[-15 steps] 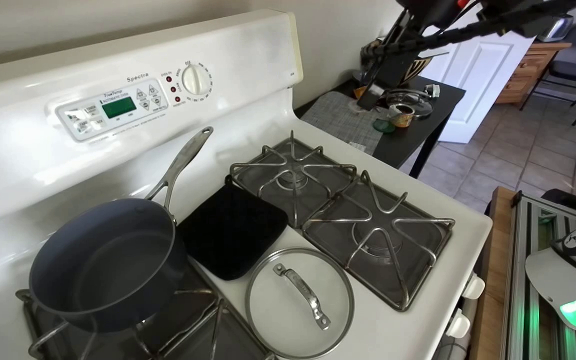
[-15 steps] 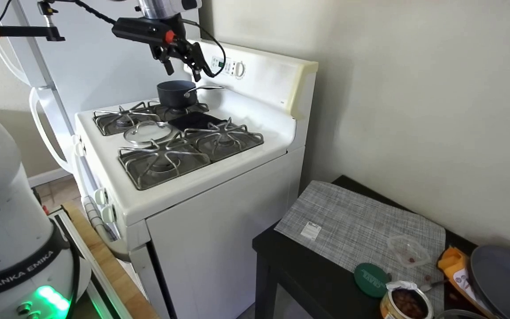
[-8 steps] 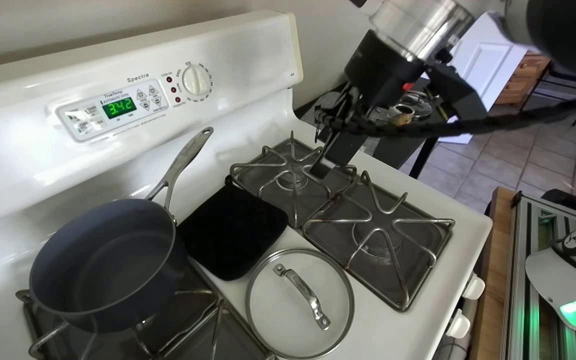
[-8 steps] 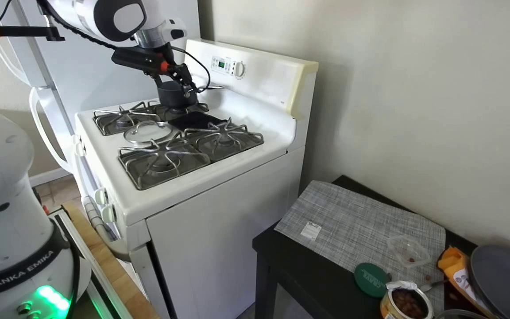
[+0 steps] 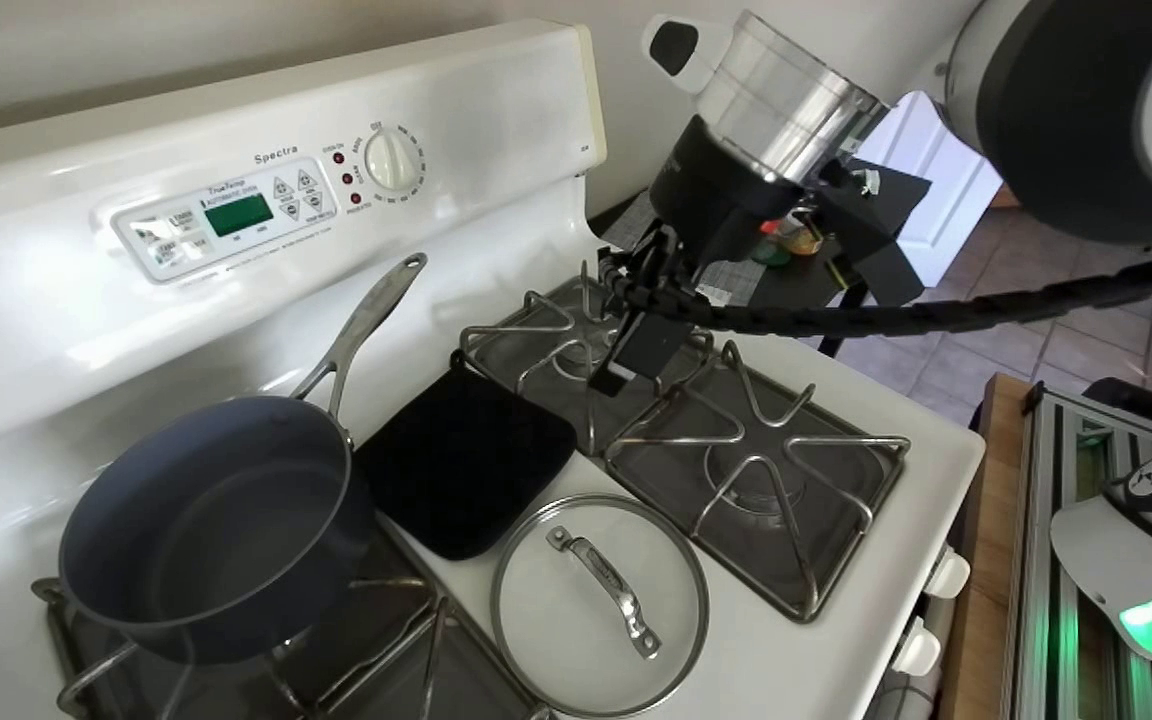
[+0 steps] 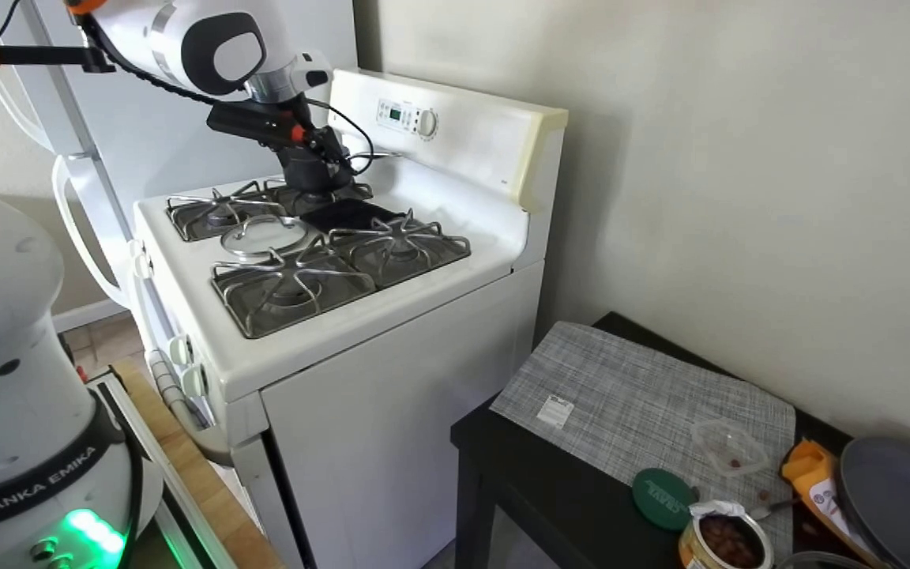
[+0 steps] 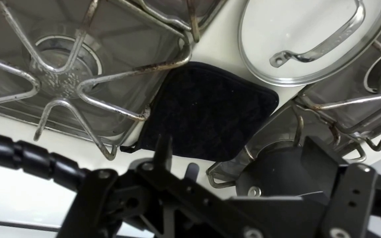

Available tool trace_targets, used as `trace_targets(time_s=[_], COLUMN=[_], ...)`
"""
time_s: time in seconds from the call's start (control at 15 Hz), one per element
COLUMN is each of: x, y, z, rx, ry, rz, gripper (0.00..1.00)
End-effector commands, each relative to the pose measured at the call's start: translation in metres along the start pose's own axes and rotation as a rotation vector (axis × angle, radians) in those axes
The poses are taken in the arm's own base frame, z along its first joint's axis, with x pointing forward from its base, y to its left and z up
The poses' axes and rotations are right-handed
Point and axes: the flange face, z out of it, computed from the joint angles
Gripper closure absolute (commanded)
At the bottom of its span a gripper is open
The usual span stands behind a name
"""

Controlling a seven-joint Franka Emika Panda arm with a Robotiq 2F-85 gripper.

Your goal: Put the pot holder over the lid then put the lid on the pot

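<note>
The black pot holder (image 5: 466, 460) lies flat on the white stove top between the burner grates; it also shows in the wrist view (image 7: 210, 112). The glass lid (image 5: 561, 625), arched handle up, lies beside it, apart from the pot. The dark pot (image 5: 226, 520) stands on a burner grate on the pot holder's other side, uncovered, its metal handle pointing to the stove's back panel. In the wrist view the pot (image 7: 273, 168) is partly hidden by my gripper (image 7: 241, 150). My gripper is open and empty, tilted, above the stove near the pot holder, touching nothing visible.
Raised metal grates (image 5: 756, 450) stand around the pot holder and lid. The stove's back panel (image 5: 476, 130) rises behind. A black side table (image 6: 502, 442) beside the stove holds a grey placemat (image 6: 629, 403), an open can (image 6: 727, 541) and a dark pan (image 6: 905, 490).
My gripper has come down a little and moved across above the stove, toward the pot holder, mostly in the first half second. The pot holder, lid and pot have not moved.
</note>
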Motion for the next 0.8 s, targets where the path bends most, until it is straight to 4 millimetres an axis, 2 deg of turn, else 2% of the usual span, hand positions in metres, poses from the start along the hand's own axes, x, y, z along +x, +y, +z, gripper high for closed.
trace_targets(time_s=[0.0,0.2,0.53,0.73], x=[0.004,0.013,0.029,0.041], y=[0.001,-0.004,-0.013,-0.011], z=[0.007,0.027,0.073,0.100], rx=[0.004,0.019,0.017,0.007], ry=[-0.007,-0.039,-0.097,-0.114], rz=[0.017,0.029,-0.004,-0.018], gripper=[0.00,0.00,0.00,0.00])
